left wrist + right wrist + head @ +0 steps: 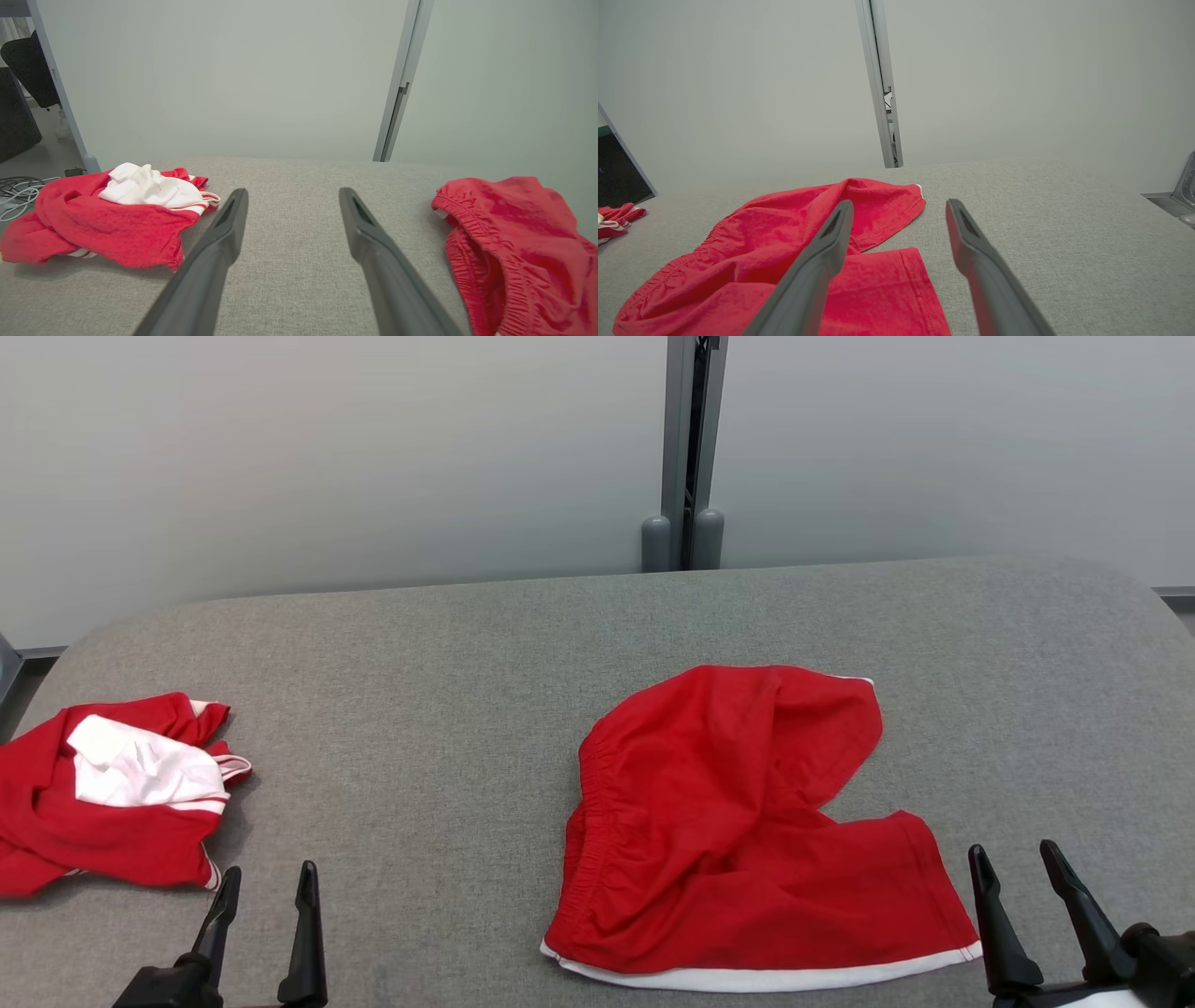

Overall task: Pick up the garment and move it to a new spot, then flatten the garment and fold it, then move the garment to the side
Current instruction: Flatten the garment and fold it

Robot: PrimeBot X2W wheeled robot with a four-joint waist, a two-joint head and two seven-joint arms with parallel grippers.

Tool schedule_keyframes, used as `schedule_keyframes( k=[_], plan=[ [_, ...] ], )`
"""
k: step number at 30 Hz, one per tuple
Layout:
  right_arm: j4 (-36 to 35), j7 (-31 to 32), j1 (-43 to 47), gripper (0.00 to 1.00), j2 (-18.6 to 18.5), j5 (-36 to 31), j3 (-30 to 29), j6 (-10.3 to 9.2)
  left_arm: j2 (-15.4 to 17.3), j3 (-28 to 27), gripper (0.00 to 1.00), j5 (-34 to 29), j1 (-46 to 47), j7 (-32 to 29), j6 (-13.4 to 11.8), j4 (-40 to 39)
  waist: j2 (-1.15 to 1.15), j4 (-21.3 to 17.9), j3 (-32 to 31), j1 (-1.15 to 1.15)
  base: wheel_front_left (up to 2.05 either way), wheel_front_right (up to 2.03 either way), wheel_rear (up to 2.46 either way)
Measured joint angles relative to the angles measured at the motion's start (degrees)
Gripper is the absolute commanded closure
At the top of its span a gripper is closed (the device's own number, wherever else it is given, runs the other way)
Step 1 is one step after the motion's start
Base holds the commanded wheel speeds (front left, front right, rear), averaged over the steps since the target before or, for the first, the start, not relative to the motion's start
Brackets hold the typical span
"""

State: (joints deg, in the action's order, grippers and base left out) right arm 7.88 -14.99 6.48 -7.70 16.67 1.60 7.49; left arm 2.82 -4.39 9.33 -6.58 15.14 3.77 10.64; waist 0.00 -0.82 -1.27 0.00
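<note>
In the head view, the red shorts (pixel 738 821) lie near the middle of the grey tabletop (pixel 420 709), a little to your right. The waistband faces left and the white-trimmed hem is nearest you. The legs are spread apart and the far one is bunched, so they are not flat and, by my reading, not ready to fold. The left tool (pixel 269 873) and right tool (pixel 1013 849) sit low at the near edge, both spread wide and empty. The right one is just beside the near right corner of the shorts, probably because that corner is the easiest hold. A heap of clothes (pixel 112 793), red and white, sits at the far left, well apart from the shorts, likely set aside there to leave you working room.

In the left wrist view, the left tool (pixel 293 192) gapes wide over bare tabletop and touches nothing. The heap of clothes (pixel 107 219) is on one side and the gathered waistband of the shorts (pixel 514 242) on the other. That leaves you free to reach for the waistband.

In the right wrist view, the right tool (pixel 900 203) is also wide and empty. It points across the open leg of the shorts (pixel 784 242), with one finger over red cloth and the other over bare tabletop. I can't tell whether the near finger touches the cloth.
</note>
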Motion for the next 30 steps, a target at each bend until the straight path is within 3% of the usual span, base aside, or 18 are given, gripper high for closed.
schedule_keyframes(
  k=[4,9,15,27,30],
  plan=[
    [0.31,0.00,-0.01,0.00,-0.04,-0.01,0.30,0.00,0.00,0.67,0.00,0.11,0.00,0.00,-0.07,-0.21,0.00,-0.14,0.02,0.00,0.00,0.00,0.00],
    [2.11,0.00,-0.04,0.00,-0.98,0.10,0.81,0.00,0.09,4.35,0.00,0.27,0.25,0.00,1.69,1.04,0.00,-0.37,0.13,0.00,0.00,0.00,0.00],
    [6.76,0.03,-0.61,0.00,-2.78,0.73,1.54,0.00,1.43,12.61,0.00,-0.88,2.07,-1.22,3.28,5.11,0.00,-0.56,0.81,0.00,0.00,0.00,0.00],
    [18.33,0.01,-6.30,0.00,-5.27,2.56,6.03,0.00,6.48,31.26,0.00,3.52,10.06,-0.99,3.58,18.48,0.00,-2.06,4.33,0.00,0.00,0.00,0.00],
    [19.92,0.01,-7.36,0.00,-5.30,2.97,6.82,0.00,6.93,33.76,0.00,4.26,11.77,-0.90,3.59,20.25,0.00,-2.31,5.03,0.00,0.00,0.00,0.00]
  ],
)
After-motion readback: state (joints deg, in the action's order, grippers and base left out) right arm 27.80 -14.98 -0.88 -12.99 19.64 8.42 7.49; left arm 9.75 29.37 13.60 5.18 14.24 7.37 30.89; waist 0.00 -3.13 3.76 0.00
